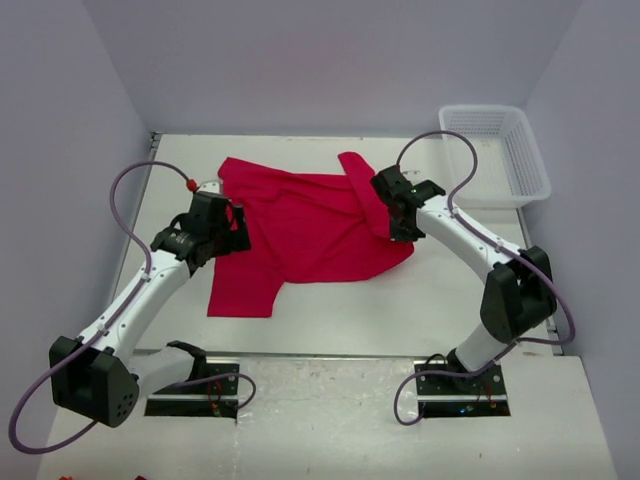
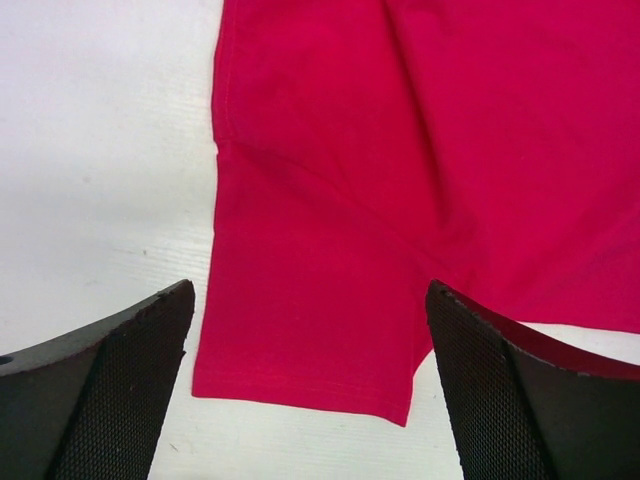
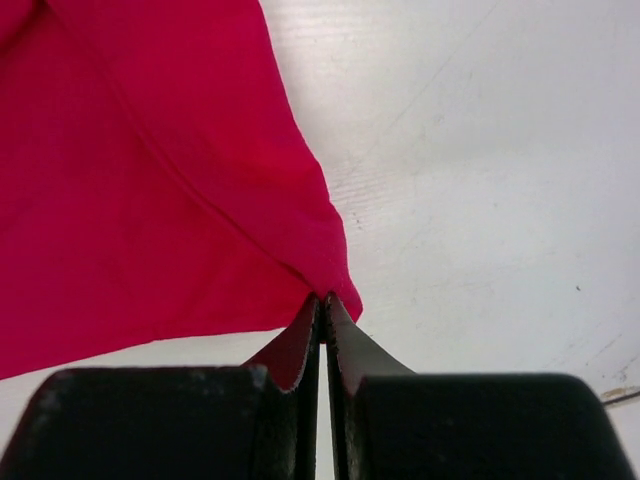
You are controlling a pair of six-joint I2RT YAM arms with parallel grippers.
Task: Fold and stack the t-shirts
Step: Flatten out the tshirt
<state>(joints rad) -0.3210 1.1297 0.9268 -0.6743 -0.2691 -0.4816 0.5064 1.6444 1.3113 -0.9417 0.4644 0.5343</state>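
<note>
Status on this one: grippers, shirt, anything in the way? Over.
Left gripper open above edge of bright red cloth t-shirt. Right gripper shut on its corner. White plastic mesh basket far right, not in the way.

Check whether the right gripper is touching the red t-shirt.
Touching. The right wrist view shows the right gripper shut, with a corner of the t-shirt pinched between its fingertips.
</note>
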